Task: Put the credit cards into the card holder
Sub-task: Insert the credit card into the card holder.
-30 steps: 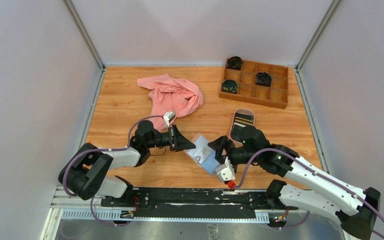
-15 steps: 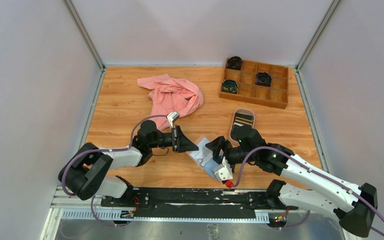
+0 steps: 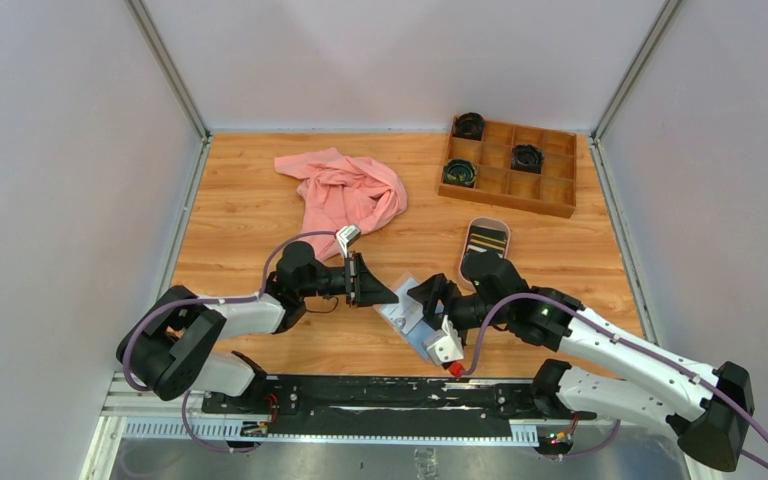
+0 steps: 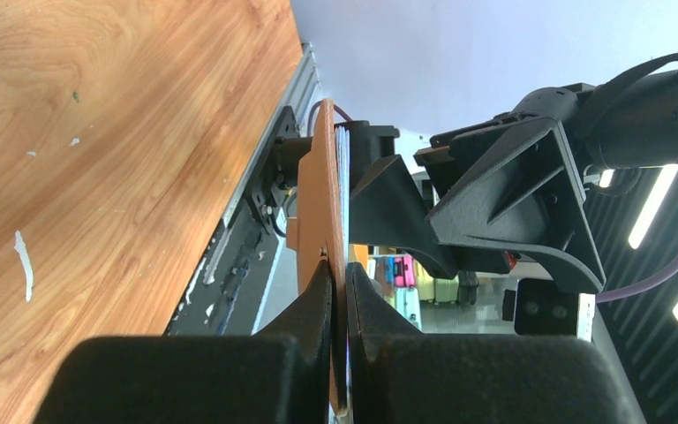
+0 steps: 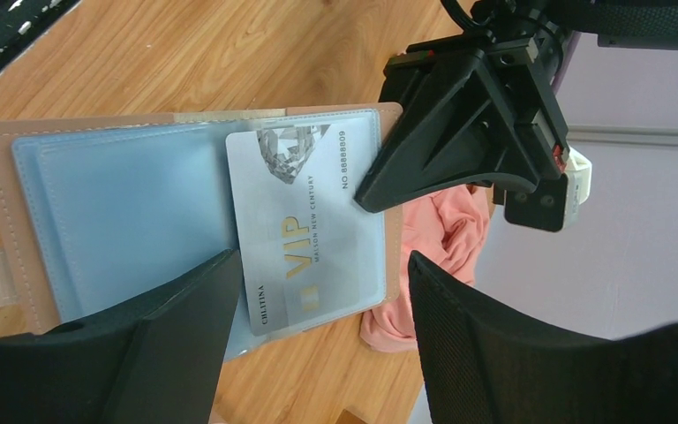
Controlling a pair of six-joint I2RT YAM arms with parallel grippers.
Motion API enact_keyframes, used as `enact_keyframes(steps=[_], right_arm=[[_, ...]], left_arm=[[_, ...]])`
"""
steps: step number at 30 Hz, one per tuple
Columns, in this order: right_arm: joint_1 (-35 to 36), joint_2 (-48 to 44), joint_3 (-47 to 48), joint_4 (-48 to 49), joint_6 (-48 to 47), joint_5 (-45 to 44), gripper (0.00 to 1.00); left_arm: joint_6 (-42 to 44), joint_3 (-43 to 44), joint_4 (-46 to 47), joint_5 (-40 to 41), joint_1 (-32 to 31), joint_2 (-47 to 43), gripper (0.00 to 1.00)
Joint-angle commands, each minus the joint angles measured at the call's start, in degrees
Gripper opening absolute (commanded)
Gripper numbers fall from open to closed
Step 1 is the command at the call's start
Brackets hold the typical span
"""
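The card holder (image 5: 115,212) lies open, tan outside with light blue pockets; in the top view it is the pale patch (image 3: 405,312) between the arms. A whitish-grey credit card (image 5: 305,221) marked VIP sits in its right pocket, one edge sticking out. My left gripper (image 4: 336,272) is shut on the holder's tan edge (image 4: 322,203) and appears in the right wrist view (image 5: 375,190) at that edge. My right gripper (image 5: 322,300) is open, its fingers (image 5: 177,340) straddling the card without touching it. A black striped credit card (image 3: 487,240) lies further back.
The black card rests in an oval pinkish tray (image 3: 484,220) behind the right arm. A wooden compartment box (image 3: 545,190) with dark round items stands at the back right. A crumpled pink cloth (image 3: 345,193) lies behind the left gripper.
The right gripper has edged left, closer over the open holder. The left gripper has shifted slightly right, still pinching the holder's edge.
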State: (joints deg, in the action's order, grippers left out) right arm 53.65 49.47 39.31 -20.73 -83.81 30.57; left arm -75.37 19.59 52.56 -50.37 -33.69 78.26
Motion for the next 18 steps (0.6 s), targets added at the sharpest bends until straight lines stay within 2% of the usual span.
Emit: enact_keyframes(steps=[1,11,18], right_arm=[[0.98,0.25,-1.53,6.35,0.57,-0.84,0.72],[1.06,0.41,-2.22,11.28,2.25,-2.04,0.71],[1.11,0.31,-1.3,13.98,8.1,-2.25,0.7]], left_arm=[[-0.46,1.16,0.79,-0.92,-1.16,-1.53,0.0],[-0.65,0.63,0.79,-0.28,-2.08,-1.95,0.0],[-0.4,0.19,0.88,0.67,-2.08,-1.16,0.01]])
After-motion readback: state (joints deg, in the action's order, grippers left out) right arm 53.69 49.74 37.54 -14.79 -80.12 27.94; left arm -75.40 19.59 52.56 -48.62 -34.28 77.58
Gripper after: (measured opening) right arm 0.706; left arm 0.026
